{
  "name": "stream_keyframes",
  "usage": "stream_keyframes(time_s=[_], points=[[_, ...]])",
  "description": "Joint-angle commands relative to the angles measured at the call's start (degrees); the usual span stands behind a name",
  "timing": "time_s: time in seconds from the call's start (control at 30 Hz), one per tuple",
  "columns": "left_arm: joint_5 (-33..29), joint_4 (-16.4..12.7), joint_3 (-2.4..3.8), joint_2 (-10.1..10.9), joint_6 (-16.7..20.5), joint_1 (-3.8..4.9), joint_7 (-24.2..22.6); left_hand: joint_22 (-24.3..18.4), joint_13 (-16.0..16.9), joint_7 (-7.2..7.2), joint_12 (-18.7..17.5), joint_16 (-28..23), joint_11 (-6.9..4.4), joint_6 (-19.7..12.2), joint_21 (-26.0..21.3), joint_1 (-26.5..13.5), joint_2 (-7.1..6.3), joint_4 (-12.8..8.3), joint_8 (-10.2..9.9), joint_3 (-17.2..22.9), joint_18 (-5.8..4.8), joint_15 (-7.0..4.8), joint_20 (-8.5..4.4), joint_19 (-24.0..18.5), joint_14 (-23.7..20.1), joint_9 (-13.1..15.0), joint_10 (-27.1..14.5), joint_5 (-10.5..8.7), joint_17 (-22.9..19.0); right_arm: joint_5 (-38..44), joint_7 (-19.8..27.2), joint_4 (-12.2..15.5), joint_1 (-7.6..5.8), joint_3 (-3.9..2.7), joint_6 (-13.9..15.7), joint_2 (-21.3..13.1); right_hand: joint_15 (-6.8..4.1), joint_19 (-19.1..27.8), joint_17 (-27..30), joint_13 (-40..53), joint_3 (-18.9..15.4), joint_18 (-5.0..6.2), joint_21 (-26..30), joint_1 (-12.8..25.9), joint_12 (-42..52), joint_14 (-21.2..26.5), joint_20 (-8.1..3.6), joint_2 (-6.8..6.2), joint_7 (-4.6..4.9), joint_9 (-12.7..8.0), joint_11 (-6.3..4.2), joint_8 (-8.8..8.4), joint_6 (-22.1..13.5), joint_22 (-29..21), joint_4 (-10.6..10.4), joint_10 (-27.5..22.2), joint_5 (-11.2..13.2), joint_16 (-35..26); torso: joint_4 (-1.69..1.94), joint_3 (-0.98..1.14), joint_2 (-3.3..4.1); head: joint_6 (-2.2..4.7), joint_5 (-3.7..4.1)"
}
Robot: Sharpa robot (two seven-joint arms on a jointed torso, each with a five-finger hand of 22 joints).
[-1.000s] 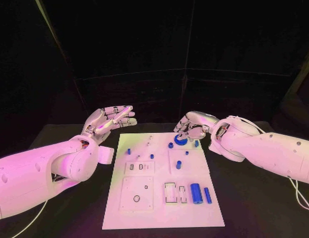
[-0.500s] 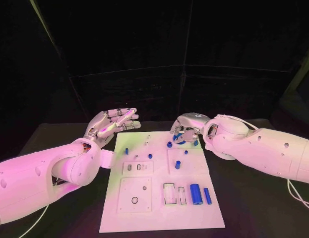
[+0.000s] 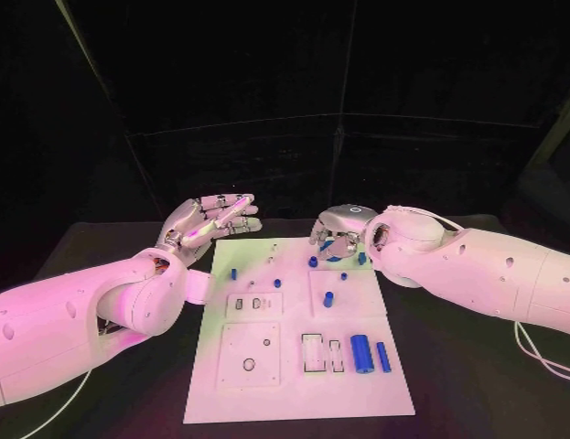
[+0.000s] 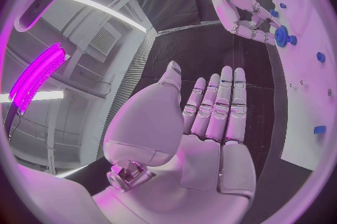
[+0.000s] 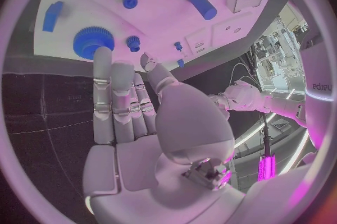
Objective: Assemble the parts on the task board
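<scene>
Black table [image 3: 469, 366], marked task board [image 3: 298, 384], blue parts [image 3: 360, 351]

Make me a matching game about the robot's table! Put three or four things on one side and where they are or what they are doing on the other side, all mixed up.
Things
1. left hand
2. right hand
3. large blue toothed gear wheel
4. thick blue cylinder lying flat

Places or states
A. on the white task board, near its front edge
B. palm open, fingers straight, holding nothing, beside the board's far left corner
C. on the board's far edge, just beyond the right hand's fingertips
D. fingers extended over the board's far right corner, holding nothing

Pairs: 1-B, 2-D, 3-C, 4-A
</scene>
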State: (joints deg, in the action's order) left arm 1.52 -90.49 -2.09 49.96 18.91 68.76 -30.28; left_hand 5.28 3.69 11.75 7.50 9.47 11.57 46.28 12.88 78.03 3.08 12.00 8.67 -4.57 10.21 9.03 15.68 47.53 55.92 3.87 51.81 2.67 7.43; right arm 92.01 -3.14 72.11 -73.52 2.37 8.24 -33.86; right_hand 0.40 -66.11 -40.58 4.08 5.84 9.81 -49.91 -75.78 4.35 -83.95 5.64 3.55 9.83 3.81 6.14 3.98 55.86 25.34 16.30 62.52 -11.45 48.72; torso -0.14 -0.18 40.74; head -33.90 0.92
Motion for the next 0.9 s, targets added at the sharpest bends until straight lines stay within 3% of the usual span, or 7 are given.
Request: stream_keyframes(time_s=[0.03,0.9], points=[[0.61,-0.32,0.06,0.09,-0.55,0.24,-0.05,-0.10,-0.08,2.49,-0.40,-0.34,0.09,0.28,-0.31,0.66,0.02,-0.39,-0.35,-0.06,0.28,0.28,-0.09,0.46,-0.02,-0.09,0.27,0.06,-0.09,1.00,-0.27,-0.44,-0.18,-0.06,-2.21,0.64,0.37,0.51,-2.29,0.07,0.67,0.72,-0.71,0.53,0.22,-1.67,0.10,-0.18,-0.07,0.08,0.03,-0.10,-0.18,0.44,0.03,-0.49,0.38,2.31,0.05,-0.09,0.09,-0.32,-0.11],[0.61,-1.48,0.05,0.76,-0.37,1.45,-0.03,-0.21,-0.09,2.59,-0.64,-0.55,0.15,0.23,-0.44,0.66,0.02,-0.49,-0.52,-0.24,0.28,0.30,-0.08,0.59,0.01,-0.11,0.19,0.06,-0.12,1.02,0.85,-6.65,-0.09,0.03,-5.42,5.26,0.33,-1.10,-10.26,0.02,3.20,-0.17,-7.26,1.12,0.51,-1.77,0.36,-0.12,-0.14,0.09,-0.06,-0.05,0.29,7.87,-0.03,-0.45,1.00,10.61,0.14,-0.09,1.01,-1.15,-0.19]])
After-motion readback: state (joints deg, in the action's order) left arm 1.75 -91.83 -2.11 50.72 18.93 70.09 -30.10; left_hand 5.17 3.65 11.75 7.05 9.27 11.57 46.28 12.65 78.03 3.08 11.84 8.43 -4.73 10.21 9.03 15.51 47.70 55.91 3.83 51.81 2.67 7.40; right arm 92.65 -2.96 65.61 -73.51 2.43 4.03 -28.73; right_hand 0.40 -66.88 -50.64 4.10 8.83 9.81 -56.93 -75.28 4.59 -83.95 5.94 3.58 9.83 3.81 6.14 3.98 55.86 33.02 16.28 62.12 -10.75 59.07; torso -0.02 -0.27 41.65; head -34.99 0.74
